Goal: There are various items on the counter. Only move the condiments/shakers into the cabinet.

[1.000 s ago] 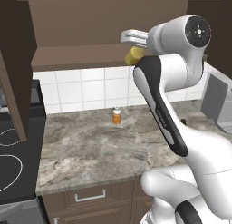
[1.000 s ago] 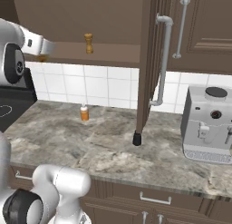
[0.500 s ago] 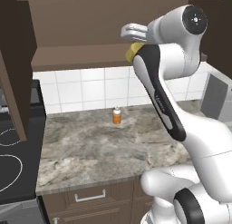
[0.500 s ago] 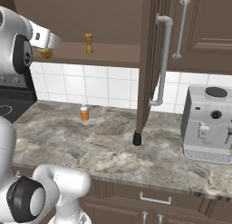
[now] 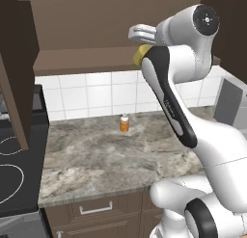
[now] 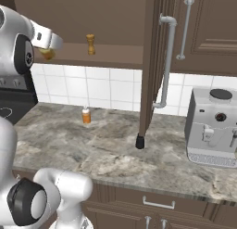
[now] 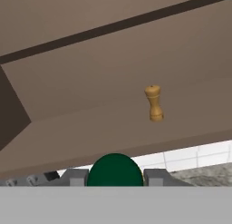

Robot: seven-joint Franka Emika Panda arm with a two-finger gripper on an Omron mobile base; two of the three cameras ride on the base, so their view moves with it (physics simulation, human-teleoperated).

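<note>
Placement of the yellow squeeze bottle (image 5: 143, 54) on the cabinet shelf (image 6: 106, 54) is the step in hand. You have the fingers (image 7: 114, 177) closed on the bottle: in the hand view its dark green cap (image 7: 114, 169) sits between the two tips, and both base views show a patch of yellow at the hand, level with the shelf's front edge.

The wooden shaker (image 6: 90, 44) already stands upright on the shelf, well inside and apart from the hand. Keep the bottle clear of it; aim for bare shelf to one side rather than directly behind it.

Judging from the frames, the bottle is at the shelf's lip, not yet over it. Advance the hand into the opening until the bottle's base is well over the board, and keep the wrist below the cabinet's upper panel. Whether the bottle hangs upright cannot be told, so level it before lowering. Set the base flat on the shelf, then release; a drop from height could topple a slim bottle.

The black shaker (image 6: 139, 141) and the orange bottle (image 6: 86, 116) stand on the counter (image 6: 115, 149). Fetch the black shaker next.
</note>
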